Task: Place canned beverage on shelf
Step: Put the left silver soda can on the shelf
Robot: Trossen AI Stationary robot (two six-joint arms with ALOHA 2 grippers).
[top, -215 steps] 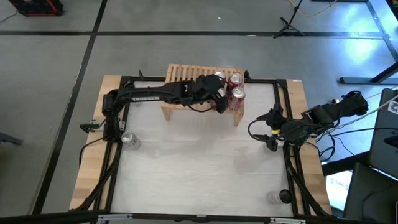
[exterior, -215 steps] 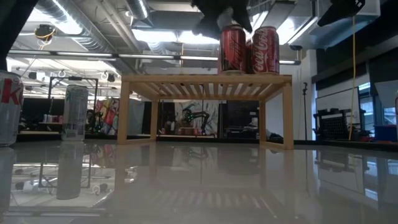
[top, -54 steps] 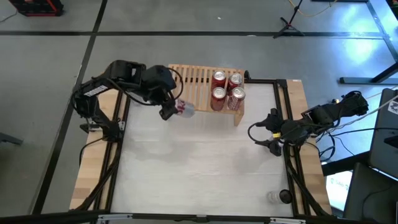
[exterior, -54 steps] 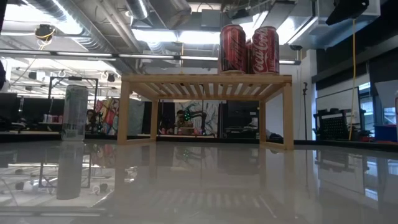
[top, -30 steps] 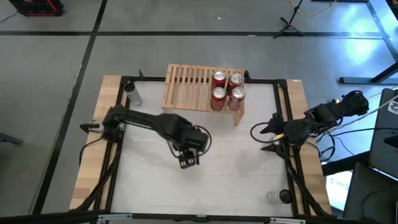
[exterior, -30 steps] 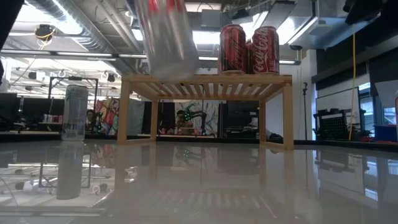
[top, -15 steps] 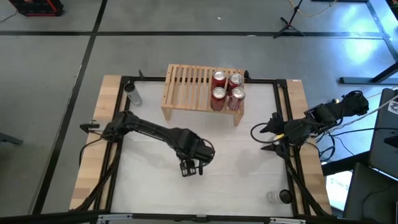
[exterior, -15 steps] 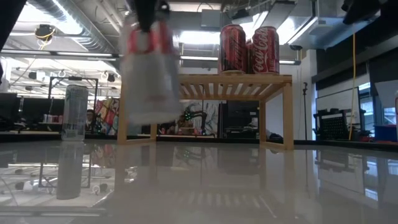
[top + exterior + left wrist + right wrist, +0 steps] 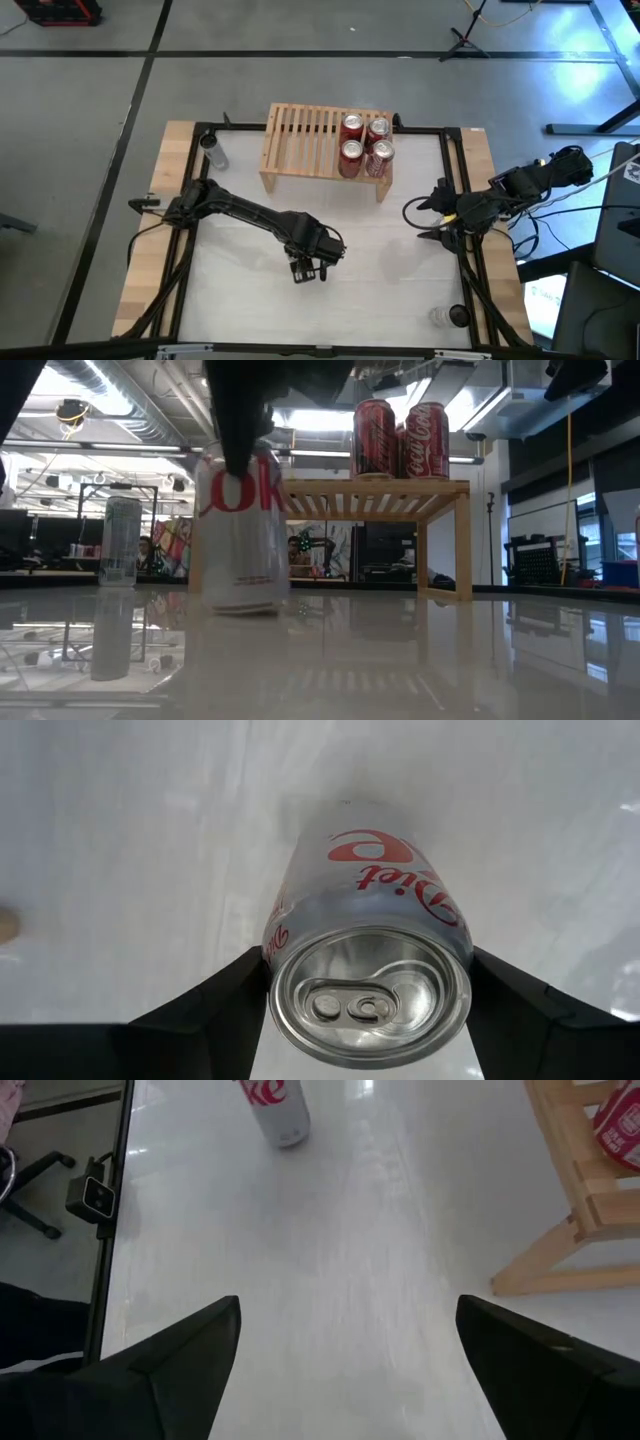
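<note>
A silver Diet Coke can (image 9: 240,530) stands upright in mid-table, in front of the shelf, with my left gripper (image 9: 308,268) shut on it from above. The can also shows in the left wrist view (image 9: 368,990) and, farther off, in the right wrist view (image 9: 280,1110). The shelf (image 9: 300,135), a low light-wood rack with a slatted top, stands at the far edge. Several red cans (image 9: 364,145) stand on its right end. My right gripper (image 9: 428,222) waits open at the table's right edge, with nothing between its fingers (image 9: 180,1350). My left gripper pinches the silver can's upper wall just below the rim (image 9: 275,965) between its two fingers (image 9: 215,1000), one on each side. The fingers point straight down. The can is upright with its base (image 9: 240,605) at the tabletop; whether it rests there I cannot tell.
A tall silver can (image 9: 210,152) stands at the table's far left corner (image 9: 120,540). Another can (image 9: 441,317) stands near the front right corner. The shelf's left part (image 9: 290,125) is bare slats. A black frame (image 9: 460,180) edges the white tabletop.
My left gripper has come down with the silver can, from the height of the shelf's top to the tabletop, drifting a little toward the near edge. The can has stayed upright in the hold.
</note>
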